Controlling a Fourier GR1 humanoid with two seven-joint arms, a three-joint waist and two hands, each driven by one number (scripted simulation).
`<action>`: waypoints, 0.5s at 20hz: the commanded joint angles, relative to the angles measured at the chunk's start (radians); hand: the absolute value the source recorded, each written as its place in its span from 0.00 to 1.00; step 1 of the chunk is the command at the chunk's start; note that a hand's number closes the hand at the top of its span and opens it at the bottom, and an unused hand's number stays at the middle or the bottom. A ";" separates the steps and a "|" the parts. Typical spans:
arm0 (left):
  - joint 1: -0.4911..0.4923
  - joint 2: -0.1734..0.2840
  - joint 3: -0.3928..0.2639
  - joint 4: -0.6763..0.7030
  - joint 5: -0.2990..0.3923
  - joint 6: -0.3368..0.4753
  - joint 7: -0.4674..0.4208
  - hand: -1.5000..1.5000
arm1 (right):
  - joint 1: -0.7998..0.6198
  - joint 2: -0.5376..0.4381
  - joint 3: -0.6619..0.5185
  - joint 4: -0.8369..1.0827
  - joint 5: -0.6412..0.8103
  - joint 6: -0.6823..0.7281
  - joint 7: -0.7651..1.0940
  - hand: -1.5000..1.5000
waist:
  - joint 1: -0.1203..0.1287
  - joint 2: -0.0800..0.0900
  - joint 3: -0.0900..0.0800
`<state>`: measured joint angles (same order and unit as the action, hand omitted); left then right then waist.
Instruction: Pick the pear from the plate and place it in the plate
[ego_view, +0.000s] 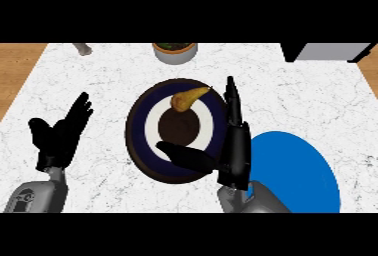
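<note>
Now the pear lies on the far part of the dark ringed plate. Over that plate the right hand is open, fingers straight, thumb spread, holding nothing. Beside it sits a blue plate. At the left, the left hand rests open above the marble tabletop.

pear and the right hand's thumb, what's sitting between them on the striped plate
In the head view, nothing lies between the pear and the right hand: only the dark brown centre and white ring of the striped plate.
</note>
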<state>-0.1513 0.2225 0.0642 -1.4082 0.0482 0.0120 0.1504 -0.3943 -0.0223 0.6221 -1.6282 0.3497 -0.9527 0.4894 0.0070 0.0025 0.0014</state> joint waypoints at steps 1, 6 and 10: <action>-0.048 -0.025 -0.003 0.081 -0.034 0.022 -0.033 0.50 | 0.125 -0.046 -0.018 -0.081 -0.167 0.056 -0.204 0.00 | -0.009 0.000 -0.001; -0.003 0.003 0.033 0.026 -0.018 -0.019 -0.025 0.50 | 0.164 -0.012 -0.130 0.003 -0.246 0.172 -0.381 0.00 | -0.006 -0.002 -0.001; 0.001 -0.008 0.025 -0.059 -0.011 -0.012 0.062 0.50 | 0.305 -0.038 -0.146 0.002 -0.289 0.212 -0.520 0.00 | -0.006 -0.003 -0.001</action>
<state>-0.1661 0.2126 0.0822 -1.4086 0.0318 0.0047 0.1685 -0.1723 -0.0517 0.5131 -1.6427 0.1090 -0.7941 0.0877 0.0011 0.0004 0.0004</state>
